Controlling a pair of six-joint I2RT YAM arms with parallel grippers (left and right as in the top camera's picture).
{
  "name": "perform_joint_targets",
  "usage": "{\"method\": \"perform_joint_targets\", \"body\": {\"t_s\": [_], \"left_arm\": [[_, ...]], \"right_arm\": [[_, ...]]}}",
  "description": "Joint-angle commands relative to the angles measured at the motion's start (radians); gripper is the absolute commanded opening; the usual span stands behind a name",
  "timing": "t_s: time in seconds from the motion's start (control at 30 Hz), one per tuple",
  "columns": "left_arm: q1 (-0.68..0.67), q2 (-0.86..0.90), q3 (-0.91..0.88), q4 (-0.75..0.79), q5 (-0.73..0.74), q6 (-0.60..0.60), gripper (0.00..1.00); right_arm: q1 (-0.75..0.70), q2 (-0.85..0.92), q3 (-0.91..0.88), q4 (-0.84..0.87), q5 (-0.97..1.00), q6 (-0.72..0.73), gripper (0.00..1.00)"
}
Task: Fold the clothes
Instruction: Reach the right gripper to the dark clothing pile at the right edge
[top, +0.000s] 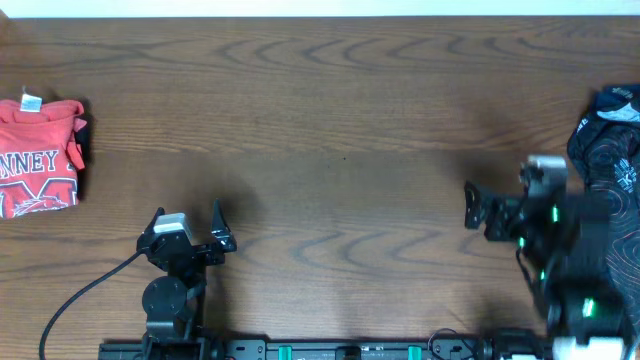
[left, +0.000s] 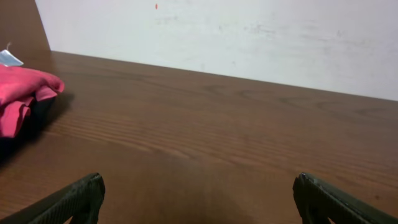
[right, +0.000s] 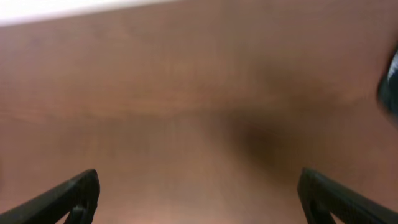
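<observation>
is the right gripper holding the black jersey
No, the right gripper has its fingers spread with only bare table between them, and the black jersey lies apart at the table's edge.

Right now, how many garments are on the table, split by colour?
Red: 1, the folded red shirt at far left; a dark edge beside it is too unclear to count.
Black: 1, the black jersey bunched at far right, partly out of frame.
Total: 2

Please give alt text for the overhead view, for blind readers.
A red shirt lies at the left edge of a wooden table, a black jersey at the right. The left gripper and right gripper are open, empty.
</observation>
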Motion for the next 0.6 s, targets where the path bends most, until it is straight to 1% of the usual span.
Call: {"method": "perform_joint_targets", "body": {"t_s": [0.0, 0.1, 0.23, 0.4, 0.57], "left_arm": [[-0.005, -0.006, -0.030, -0.013, -0.005, -0.001, 0.98], [-0.005, -0.006, -0.030, -0.013, -0.005, -0.001, 0.98], [-0.005, -0.006, -0.030, -0.013, -0.005, -0.001, 0.98], [-0.005, -0.006, -0.030, -0.013, -0.005, -0.001, 0.98], [-0.005, -0.006, -0.030, -0.013, -0.005, -0.001, 0.98]], "right_arm": [[-0.009, 0.236, 0.187, -0.148, 0.010, -0.039, 0.99], [-0.009, 0.425, 0.328, -0.306, 0.018, -0.073, 0.99], [-0.010, 0.558, 0.373, -0.357, 0.014, -0.071, 0.99], [-0.011, 0.637, 0.372, -0.394, 0.016, -0.071, 0.99], [-0.011, 0.630, 0.374, -0.385, 0.057, -0.037, 0.99]]}}
